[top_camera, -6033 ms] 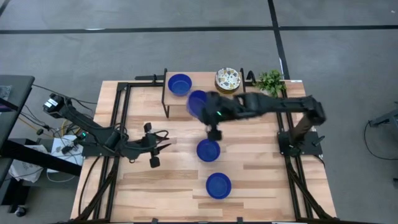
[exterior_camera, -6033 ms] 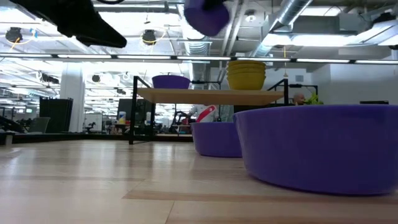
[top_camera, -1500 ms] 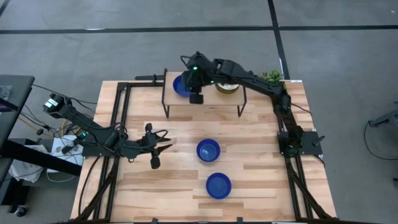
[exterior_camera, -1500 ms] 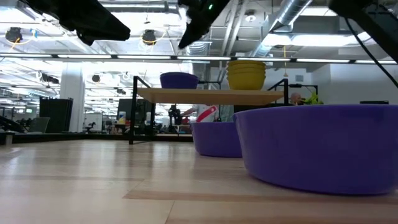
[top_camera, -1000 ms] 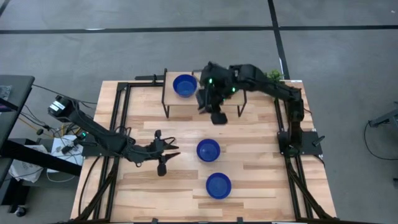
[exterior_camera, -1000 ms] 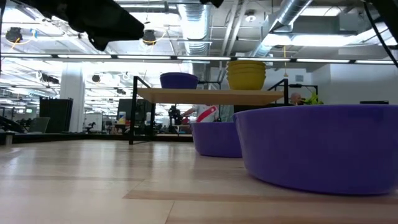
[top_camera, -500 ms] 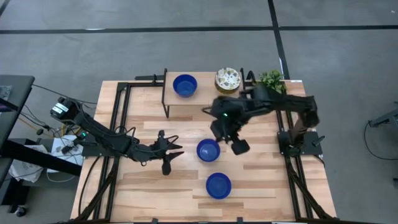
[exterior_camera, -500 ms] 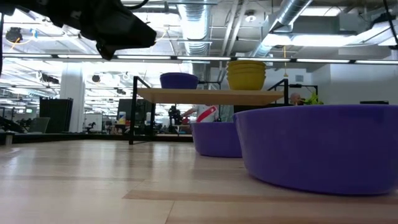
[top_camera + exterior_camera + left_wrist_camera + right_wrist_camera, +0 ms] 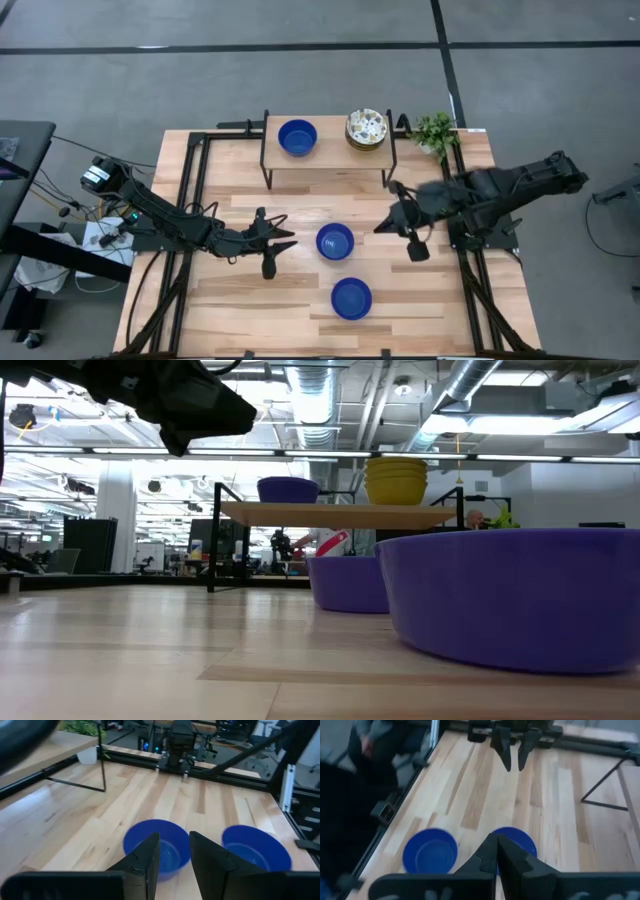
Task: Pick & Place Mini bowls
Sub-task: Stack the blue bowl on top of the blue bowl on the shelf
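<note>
The left end effector (image 9: 281, 241) hung well above the worktop (image 9: 230, 290) with its fingers released, a narrow gap showing between them in the left wrist view, and nothing held. Just ahead of its tips sat the nearer blue bowl (image 9: 335, 241), upright and empty, apart from the fingers but close. To one side of that bowl, a little farther from the left end effector, stood the second blue bowl (image 9: 351, 298), also upright and well clear of its neighbour.

Beyond the nearer bowl, on its far side from the left end effector, the right end effector (image 9: 392, 221) hovered with its fingers clenched together and empty, as the right wrist view showed.

Farthest off, on the raised shelf (image 9: 325, 150), a blue bowl (image 9: 296, 137) sat at one end and a stack of patterned bowls (image 9: 366, 128) at the other; how many bowls each held could not be told from above. The small plant (image 9: 434, 130) stood past the shelf's end.

The step in hand looked like the right end effector drawing back from the shelf. To lift the nearer bowl well, the left fingers would likely need to spread wider, then straddle the rim at the side facing them, one finger inside and one outside. The glaze looked slick, so a firm, square pinch seemed wise, and a straight lift would keep it off the second bowl, with the right arm kept back
</note>
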You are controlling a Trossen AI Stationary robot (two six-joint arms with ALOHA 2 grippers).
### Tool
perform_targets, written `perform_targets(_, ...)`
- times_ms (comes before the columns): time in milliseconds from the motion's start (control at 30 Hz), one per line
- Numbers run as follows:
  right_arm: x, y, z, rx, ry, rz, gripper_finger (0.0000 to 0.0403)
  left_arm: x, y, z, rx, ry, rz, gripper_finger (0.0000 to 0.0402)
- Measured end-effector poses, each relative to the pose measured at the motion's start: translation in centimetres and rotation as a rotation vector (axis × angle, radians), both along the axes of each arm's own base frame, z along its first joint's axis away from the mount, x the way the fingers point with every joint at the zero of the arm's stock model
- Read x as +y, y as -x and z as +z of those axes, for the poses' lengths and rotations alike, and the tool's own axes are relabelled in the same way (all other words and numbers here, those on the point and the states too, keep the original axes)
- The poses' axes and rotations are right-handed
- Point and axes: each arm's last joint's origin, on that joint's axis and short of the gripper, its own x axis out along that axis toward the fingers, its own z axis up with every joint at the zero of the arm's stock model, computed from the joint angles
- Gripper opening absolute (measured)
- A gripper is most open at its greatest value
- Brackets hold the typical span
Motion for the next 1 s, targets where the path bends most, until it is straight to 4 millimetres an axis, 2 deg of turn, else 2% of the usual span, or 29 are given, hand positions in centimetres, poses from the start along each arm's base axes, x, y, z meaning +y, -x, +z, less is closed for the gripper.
perform_targets(200,1.7,2.4,-5.9,-0.170,-0.044,-0.039,0.0001,0.8,-0.3,0.0,-0.003,0.001,0.038,0.0104)
perform_targets(333,2.8,3.0,-8.3,-0.257,-0.071,-0.007,0.0001,0.9,-0.4,0.0,-0.005,0.002,0.045,0.0104)
perform_targets(633,4.3,2.5,-9.1,-0.319,-0.099,0.048,0.0001,0.9,-0.4,0.1,-0.006,0.003,0.044,0.0104)
perform_targets(1000,5.5,0.3,-11.9,-0.239,-0.001,0.078,0.0001,0.9,-0.4,0.1,-0.012,0.006,0.044,0.0104)
